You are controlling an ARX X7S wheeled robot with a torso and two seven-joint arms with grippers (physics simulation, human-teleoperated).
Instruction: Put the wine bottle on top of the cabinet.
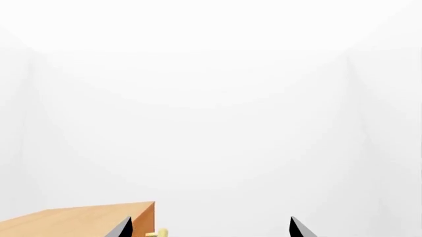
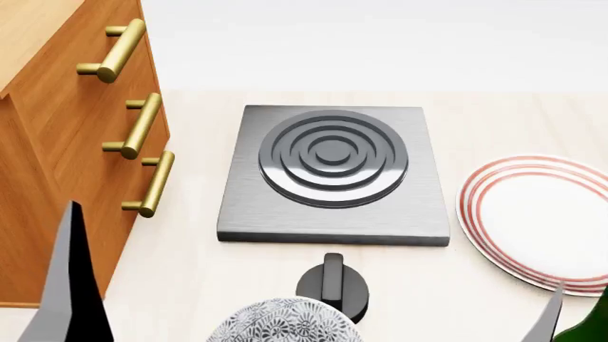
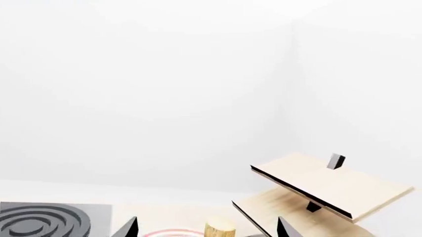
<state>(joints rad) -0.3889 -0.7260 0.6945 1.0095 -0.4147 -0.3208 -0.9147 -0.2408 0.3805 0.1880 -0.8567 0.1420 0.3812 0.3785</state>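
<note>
On the pale tabletop [image 2: 494,114]: square brushed-metal hob [image 2: 332,174] with concentric raised rings, black knob [image 2: 332,285] at its near edge. Right of it, round white plate [image 2: 532,221] with red rim bands, nothing on it, cut off by the frame. At the near edge, patterned blue-grey bowl [image 2: 285,322], only its rim visible, contents hidden.

Far left, reddish wooden cabinet [image 2: 57,142], lighter top, three brass bar handles [image 2: 142,125] on its front; top corner also seen from the left wrist [image 1: 86,219].

Bottom right corner of the head view, sliver of dark green glass: the bottle [image 2: 589,324], mostly cut off, standing near the plate. From the right wrist, tan cork [image 3: 220,228] showing between the dark tips of the right pincer [image 3: 204,229], tips spread wide either side, not closed on it. Beyond, pale slanted wooden rack [image 3: 329,190] of flat boards.

Left pincer [image 1: 211,228]: two dark tips set wide apart, nothing between them, only the points in view.
</note>
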